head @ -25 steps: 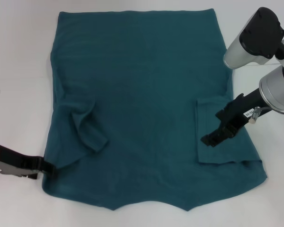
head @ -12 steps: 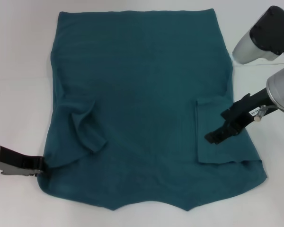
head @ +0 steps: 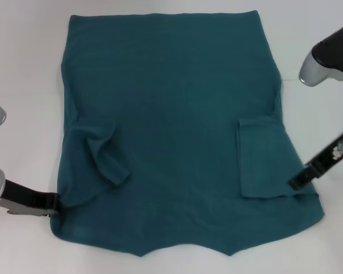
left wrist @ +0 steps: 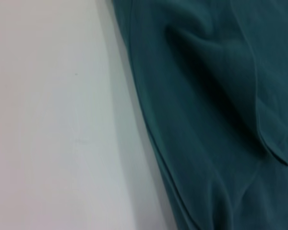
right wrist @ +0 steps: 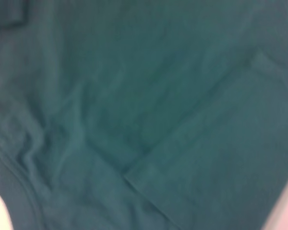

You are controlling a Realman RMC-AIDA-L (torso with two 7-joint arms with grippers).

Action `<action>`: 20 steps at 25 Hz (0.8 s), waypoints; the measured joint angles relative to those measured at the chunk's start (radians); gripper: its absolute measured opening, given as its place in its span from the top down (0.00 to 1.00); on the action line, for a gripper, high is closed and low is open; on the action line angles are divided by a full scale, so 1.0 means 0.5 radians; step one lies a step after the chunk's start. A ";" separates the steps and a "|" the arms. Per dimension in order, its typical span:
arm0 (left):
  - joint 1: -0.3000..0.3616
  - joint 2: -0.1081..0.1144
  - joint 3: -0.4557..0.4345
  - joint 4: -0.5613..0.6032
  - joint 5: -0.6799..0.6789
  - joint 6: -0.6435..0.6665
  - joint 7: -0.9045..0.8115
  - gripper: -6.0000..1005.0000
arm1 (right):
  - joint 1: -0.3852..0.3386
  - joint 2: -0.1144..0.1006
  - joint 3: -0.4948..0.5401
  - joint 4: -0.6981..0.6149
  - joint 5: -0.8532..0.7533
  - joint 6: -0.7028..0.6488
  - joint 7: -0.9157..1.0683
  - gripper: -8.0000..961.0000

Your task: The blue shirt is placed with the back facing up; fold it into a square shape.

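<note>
Left gripper (head: 52, 202): low at shirt's near-left edge, tip touching or just at the cloth margin. Fingers are pinching the cloth edge; no grip visible in left wrist view, only edge of cloth beside bare table.
Right gripper (head: 297, 181): at near-right edge, just beside the folded sleeve (head: 262, 157). Fingers not readable, can't tell if open or closed; no hold of anything.
Shirt (head: 171, 114): flat on white table (head: 23, 68), plain side up, collar end nearest robot, hem far. Long axis runs near to far.
Left sleeve (head: 106, 154): folded in but bunched, rumpled, lies less flat than the right one.
Key relation: cloth lies between the two grippers, inward from each; each arm is nearer its own side edge. Judgement: next fold goes from collar end towards hem, along the long axis, so each gripper needs a hold on its own edge.
Progress: early, approx; sleeves in, body not yet folded.
Risk: left bunch may carry into fold.
</note>
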 joint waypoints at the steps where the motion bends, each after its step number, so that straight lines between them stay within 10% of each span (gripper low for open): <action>1: 0.000 -0.001 -0.002 0.000 0.000 0.001 0.008 0.95 | -0.002 0.000 0.000 -0.001 -0.033 -0.009 0.035 0.05; 20: 0.002 0.012 -0.006 -0.007 -0.003 0.034 0.067 0.95 | -0.122 0.011 0.009 0.168 -0.105 0.049 0.322 0.14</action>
